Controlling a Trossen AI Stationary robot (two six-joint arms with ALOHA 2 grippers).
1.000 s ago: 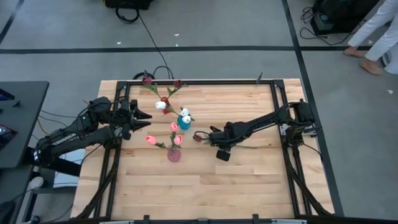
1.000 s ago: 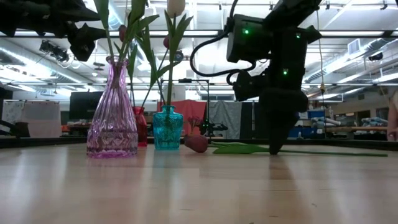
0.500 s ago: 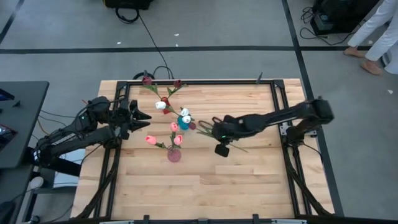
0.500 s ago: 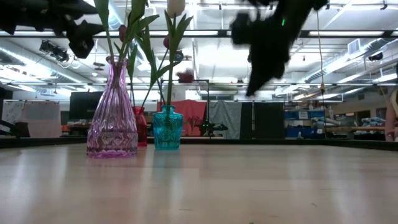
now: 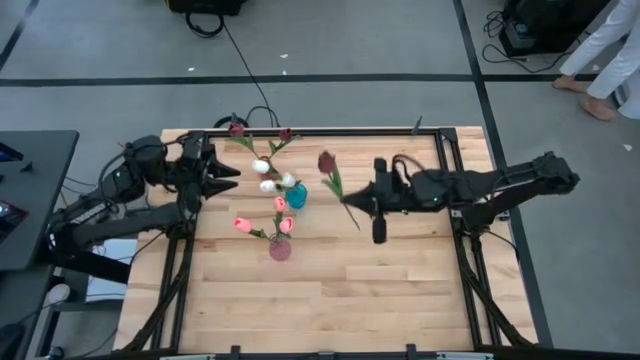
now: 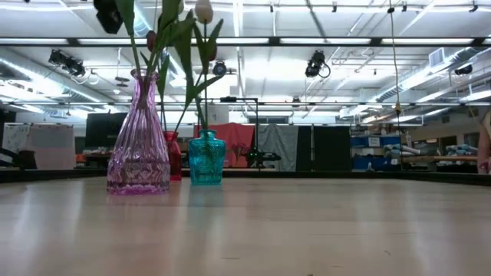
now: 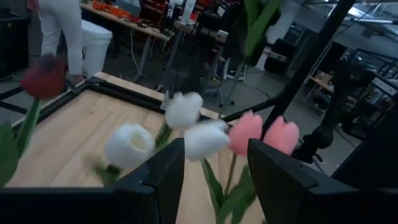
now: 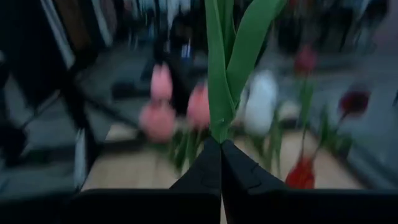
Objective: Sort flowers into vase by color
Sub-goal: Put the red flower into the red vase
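Dark red tulip [image 5: 327, 161], stem pinched in right claw [image 5: 357, 205]

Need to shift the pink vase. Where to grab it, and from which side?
Take the pink vase at its narrow neck, above the wide ribbed base, so the hand closes fully around it. Come in level, not from above: tulips stand out of its mouth. Probably approach from the side away from the teal vase.
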